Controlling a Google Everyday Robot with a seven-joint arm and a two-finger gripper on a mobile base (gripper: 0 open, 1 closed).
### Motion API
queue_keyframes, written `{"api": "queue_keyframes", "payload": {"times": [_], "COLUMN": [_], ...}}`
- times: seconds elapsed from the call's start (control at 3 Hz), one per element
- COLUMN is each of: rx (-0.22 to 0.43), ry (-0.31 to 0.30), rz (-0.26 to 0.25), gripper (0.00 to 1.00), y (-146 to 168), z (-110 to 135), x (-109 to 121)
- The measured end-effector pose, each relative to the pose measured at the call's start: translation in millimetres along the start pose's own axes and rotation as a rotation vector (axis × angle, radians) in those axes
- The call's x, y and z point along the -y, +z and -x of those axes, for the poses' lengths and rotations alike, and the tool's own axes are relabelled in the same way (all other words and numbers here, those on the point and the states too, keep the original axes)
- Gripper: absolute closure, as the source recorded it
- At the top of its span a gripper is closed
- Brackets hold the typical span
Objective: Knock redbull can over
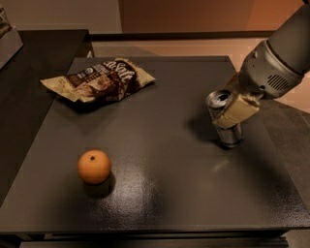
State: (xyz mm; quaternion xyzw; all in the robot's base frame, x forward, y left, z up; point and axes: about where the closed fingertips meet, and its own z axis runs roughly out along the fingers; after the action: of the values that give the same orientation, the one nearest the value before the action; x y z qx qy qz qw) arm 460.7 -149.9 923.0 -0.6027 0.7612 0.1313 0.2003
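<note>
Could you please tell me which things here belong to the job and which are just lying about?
Job: can, tilted near the right edge of the table; gripper, against the can's upper part.
Lying about: orange, front left; chip bag, back left.

Dark glossy table (169, 203), glare on its front. Darker counter (43, 53) left of table. Orange-brown wall (193, 14) behind table, beige floor (169, 46) between. Grey carpet (290, 131) right of table. Gripper (231, 114) above table's right side.
</note>
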Motion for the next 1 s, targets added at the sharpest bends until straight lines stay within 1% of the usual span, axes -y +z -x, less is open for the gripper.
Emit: {"api": "queue_keyframes", "payload": {"times": [0.33, 0.67, 1.0], "rx": [-0.138, -0.218, -0.278], "ry": [-0.012, -0.025, -0.041], "rz": [0.024, 0.026, 0.031], "gripper": [1.00, 0.87, 0.63], "y": [7, 12, 19], "z": [-2, -1, 2], "x": [3, 5, 8]}}
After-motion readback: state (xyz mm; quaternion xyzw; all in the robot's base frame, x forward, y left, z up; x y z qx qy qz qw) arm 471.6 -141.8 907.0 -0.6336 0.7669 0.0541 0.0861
